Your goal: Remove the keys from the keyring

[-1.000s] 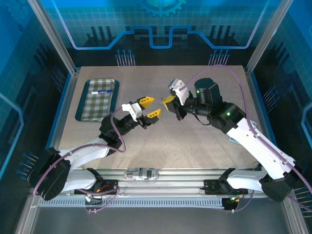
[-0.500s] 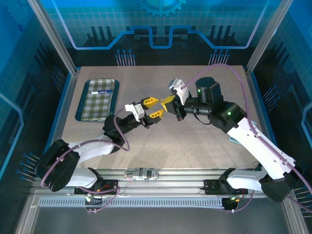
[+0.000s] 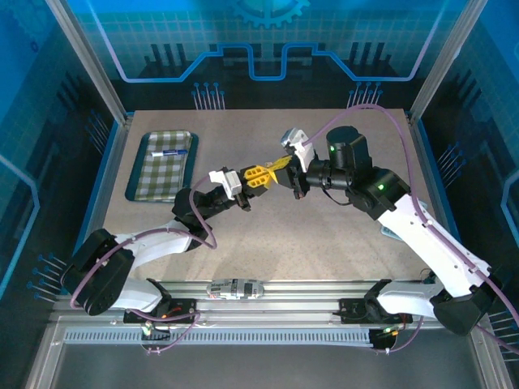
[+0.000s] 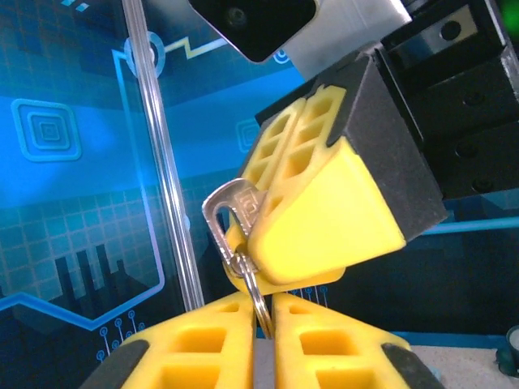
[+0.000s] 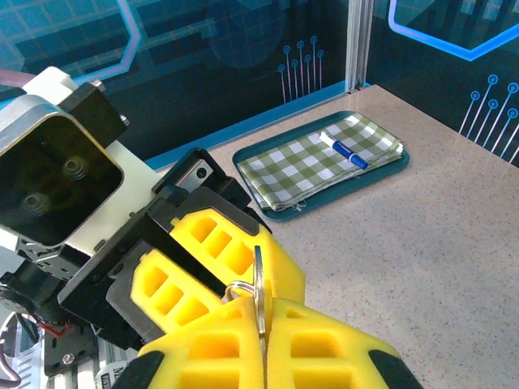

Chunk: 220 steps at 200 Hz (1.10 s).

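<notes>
A key is on the keyring (image 4: 258, 298), and both are being held in the air over the middle of the table (image 3: 324, 235), well away from every edge. The left gripper (image 3: 261, 174) is pinching the keyring's wire between pressed-together fingers. The right gripper (image 3: 278, 168), meeting it tip to tip, is clamping the one key showing, with its head projecting sideways. By this evidence, separation is not yet done: the key is threaded on the ring and is awaiting sliding off.
</notes>
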{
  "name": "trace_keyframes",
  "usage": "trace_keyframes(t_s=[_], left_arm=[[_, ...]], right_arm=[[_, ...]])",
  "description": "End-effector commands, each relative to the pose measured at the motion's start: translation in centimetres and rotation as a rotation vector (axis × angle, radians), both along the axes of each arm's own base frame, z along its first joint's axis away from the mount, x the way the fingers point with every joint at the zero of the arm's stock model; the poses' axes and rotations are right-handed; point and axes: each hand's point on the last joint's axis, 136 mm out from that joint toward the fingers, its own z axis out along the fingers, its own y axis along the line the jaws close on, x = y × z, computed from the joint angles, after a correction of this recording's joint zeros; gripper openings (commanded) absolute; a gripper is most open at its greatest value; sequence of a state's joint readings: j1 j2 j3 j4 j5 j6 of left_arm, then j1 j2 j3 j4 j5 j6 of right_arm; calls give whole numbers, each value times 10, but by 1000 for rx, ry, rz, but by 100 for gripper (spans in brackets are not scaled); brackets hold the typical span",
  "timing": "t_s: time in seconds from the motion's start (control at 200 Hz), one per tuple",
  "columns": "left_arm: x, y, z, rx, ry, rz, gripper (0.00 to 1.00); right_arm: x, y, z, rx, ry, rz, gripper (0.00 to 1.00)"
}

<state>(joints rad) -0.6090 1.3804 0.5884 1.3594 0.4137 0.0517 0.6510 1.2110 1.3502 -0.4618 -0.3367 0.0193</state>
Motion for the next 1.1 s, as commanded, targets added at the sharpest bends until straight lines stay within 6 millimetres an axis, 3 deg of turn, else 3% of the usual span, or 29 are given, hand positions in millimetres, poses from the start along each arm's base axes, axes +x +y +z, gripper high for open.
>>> trace_keyframes(t_s=[0.0,0.315,0.59,0.716,0.856,0.941,0.996,1.061,1.096], left_arm=[[-3,2,18,-27,-58,-4,2],[-8,4,25,-28,-101,2,0],[-16,9,33,-9,-160,20,0],[-21,7,32,11,-166,-6,0],[-25,6,35,8,-183,-22,0],[-26,7,36,7,-186,-24,0],[-27,6,37,10,-188,-28,0],[-28,6,37,15,-189,-33,0],[-28,6,37,18,-187,-34,0]], right_arm=[[-3,0,12,29,0,16,0],[2,-3,12,81,61,-2,0],[15,-21,3,206,190,-69,23],[10,-21,7,235,177,-40,10],[6,-17,7,247,183,-8,13],[5,-18,6,240,179,-2,5],[4,-18,5,237,179,-1,9],[5,-19,5,242,174,-10,20],[4,-20,6,247,168,-8,18]])
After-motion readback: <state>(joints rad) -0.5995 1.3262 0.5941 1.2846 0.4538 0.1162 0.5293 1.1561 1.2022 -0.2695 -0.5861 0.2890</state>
